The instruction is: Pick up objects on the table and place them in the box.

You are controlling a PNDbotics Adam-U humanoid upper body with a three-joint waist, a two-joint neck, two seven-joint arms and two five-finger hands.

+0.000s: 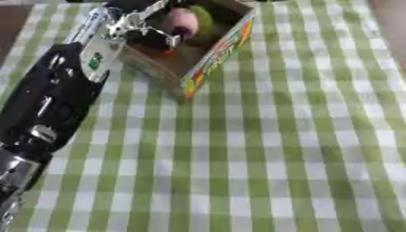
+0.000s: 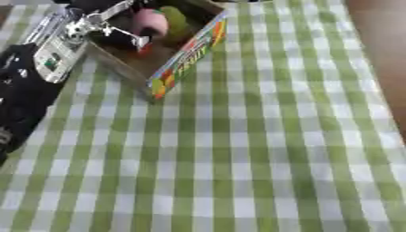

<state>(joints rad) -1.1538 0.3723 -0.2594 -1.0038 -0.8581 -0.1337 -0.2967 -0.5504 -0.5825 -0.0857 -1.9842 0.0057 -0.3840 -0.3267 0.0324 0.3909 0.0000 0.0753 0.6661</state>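
Checked cloth (image 1: 262, 158); box (image 1: 218, 50) holds pink (image 1: 184, 21), probably green (image 1: 208, 18) items.

The colourful printing on the box (image 1: 215, 56) is partly readable.

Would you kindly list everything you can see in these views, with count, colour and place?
box: one, brown cardboard with a colourful printed side, upper left of the table.
pink object: one, pink and rounded, inside the box.
green object: one, green, inside the box beside the pink one.
red-orange bit: one, small, low in the box; cannot tell what it is.
tablecloth: one, green and white checks, covering the table.
left arm: one, black with silver joints, coming in from the left.
left hand: one, silver, reaching over the box opening; finger state unclear.
right hand: not in view.
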